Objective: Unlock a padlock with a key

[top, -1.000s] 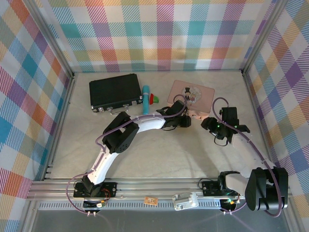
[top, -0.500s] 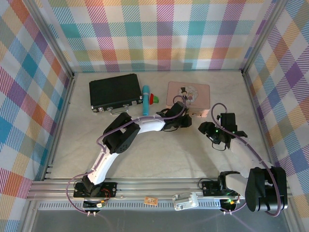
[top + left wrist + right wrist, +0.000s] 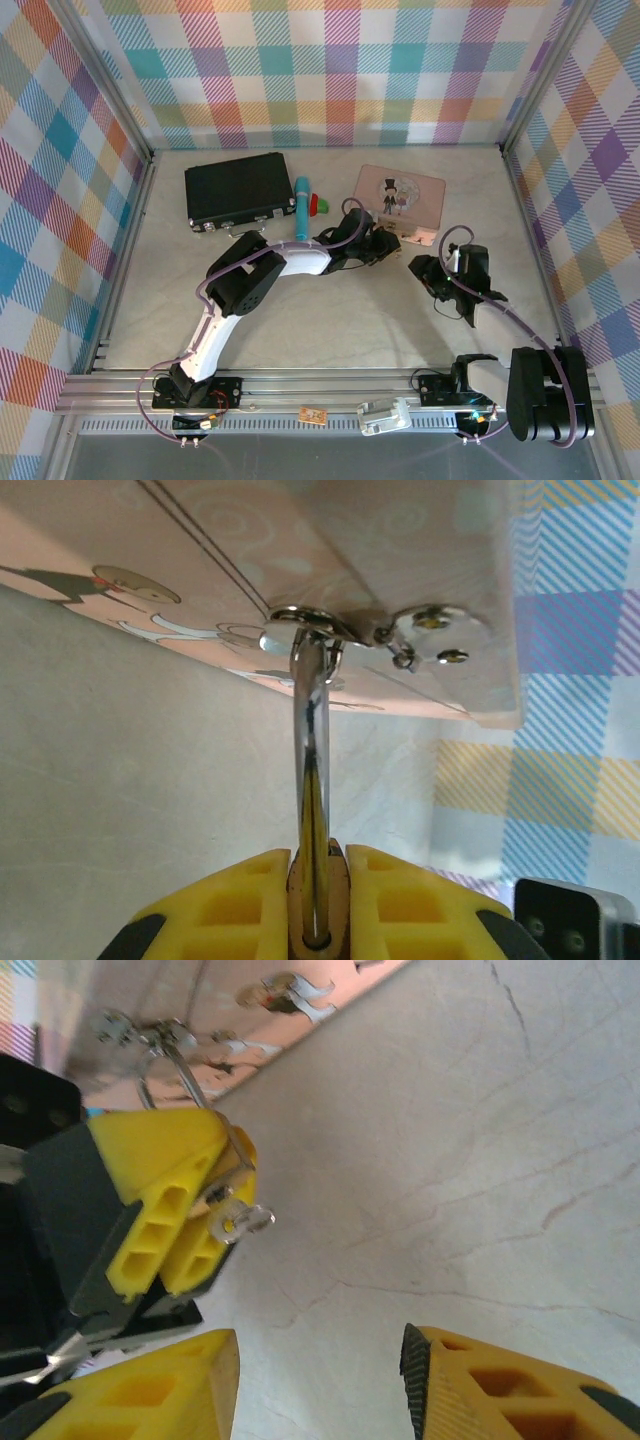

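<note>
**Pink tin** [image 3: 415, 190]: lid picture of two small figures; any lettering is too small to read.

**Padlock** [image 3: 311, 770]: at the tin's near edge, silvery shackle hooked through the tin's hasp [image 3: 420, 630]. Its brass body is mostly hidden between yellow fingers.

**Left gripper** [image 3: 318, 865]: clamped on the padlock, just beside the tin.

**Silvery stub** [image 3: 243, 1221]: juts from those fingers; too blurred to tell whether it is the key.

**Right gripper** [image 3: 320, 1345]: near the tin, jaws apart, nothing between them.
</note>
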Available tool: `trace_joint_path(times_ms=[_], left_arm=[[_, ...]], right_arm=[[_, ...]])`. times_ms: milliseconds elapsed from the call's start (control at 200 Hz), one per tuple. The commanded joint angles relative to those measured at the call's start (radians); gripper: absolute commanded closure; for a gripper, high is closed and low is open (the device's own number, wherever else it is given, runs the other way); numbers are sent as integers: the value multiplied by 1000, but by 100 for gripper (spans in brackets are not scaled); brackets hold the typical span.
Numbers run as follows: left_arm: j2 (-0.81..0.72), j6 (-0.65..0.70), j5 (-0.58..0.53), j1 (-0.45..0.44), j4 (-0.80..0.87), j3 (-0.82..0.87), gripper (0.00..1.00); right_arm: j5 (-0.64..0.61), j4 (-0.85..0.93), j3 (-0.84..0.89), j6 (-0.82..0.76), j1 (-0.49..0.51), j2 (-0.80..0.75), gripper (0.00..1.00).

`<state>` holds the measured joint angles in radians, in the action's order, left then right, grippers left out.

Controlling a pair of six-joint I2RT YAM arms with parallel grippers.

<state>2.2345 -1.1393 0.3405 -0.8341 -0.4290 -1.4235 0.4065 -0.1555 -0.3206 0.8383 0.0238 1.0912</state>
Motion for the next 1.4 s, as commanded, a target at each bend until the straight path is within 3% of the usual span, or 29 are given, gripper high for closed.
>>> trace_joint_path(times_ms=[0,330,580,1085,1395], left_arm=[[-61,-93,43,3,-171,17,100],[-64,-167,25,0,-254,34,100],[-60,-189,14,-8,-283,35,100],[-50,-222,3,-14,-323,35,100],[-39,-247,2,-28,-358,32,100]], right_arm=[[59,-232,37,97,-24,-5,53],[143,-553,58,198,-27,155,60],[178,-630,25,226,-24,235,70],[177,-791,25,347,-2,327,78],[191,-962,17,491,1,421,89]])
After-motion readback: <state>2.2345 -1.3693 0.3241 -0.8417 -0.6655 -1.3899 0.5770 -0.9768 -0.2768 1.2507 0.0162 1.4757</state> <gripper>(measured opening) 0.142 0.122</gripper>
